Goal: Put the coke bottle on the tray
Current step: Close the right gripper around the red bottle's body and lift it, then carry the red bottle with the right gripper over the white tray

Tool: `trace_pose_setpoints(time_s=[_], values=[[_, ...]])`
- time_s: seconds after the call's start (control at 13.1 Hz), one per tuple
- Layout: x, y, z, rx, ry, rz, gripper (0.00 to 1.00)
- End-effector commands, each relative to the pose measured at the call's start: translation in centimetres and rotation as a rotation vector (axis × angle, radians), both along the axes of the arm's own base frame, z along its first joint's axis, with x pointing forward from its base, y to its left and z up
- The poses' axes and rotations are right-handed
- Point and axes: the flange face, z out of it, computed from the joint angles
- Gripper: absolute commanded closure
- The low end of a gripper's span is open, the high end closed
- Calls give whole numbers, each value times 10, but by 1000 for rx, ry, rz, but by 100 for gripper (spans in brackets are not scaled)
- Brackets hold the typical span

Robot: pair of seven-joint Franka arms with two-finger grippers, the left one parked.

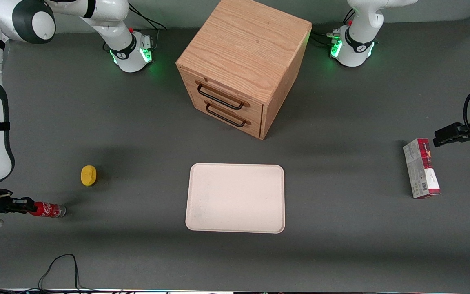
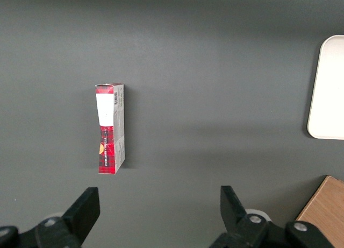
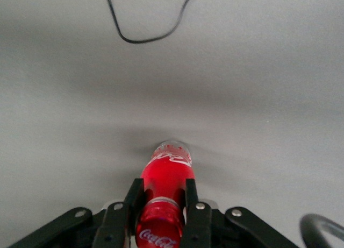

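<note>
The coke bottle (image 1: 49, 210) is small and red with white script. It is held upright at the working arm's end, its clear base pointing down. My right gripper (image 1: 28, 206) reaches down from above and is shut on the bottle's neck, just past the red cap. The right wrist view shows the black fingers (image 3: 135, 197) pressed against both sides of the neck of the bottle (image 3: 167, 175), with the gripper (image 3: 163, 188) around it. The cream-white tray (image 1: 235, 198) lies flat in the middle of the table, some way from the bottle, and its edge shows in the left wrist view (image 2: 328, 86).
A yellow rounded lump (image 1: 88, 175) sits beside the bottle, farther from the front camera. The wooden two-drawer cabinet (image 1: 243, 61) stands farther back than the tray. A red-and-grey carton (image 1: 420, 167) lies toward the parked arm's end. A black cable (image 1: 59, 269) loops near the table's front edge.
</note>
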Motion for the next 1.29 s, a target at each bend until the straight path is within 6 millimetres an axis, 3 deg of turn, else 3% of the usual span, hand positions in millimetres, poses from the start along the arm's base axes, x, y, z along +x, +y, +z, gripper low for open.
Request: trace_pose_setpoints(time_s=[0.0,0.23,0.38,0.53,0.68,0.84,0.99,1.22], values=[[3,53,70,-33,9,-87,100],[-7,119,172,-70,84,-146,100],[-22,157,221,-58,155,-188,100],[-30,225,251,-4,169,-237,100],[-37,305,260,29,156,-244,100],[-32,382,252,49,80,-290,100],[-26,447,199,13,88,-279,100],[-14,511,129,-22,16,-275,100]])
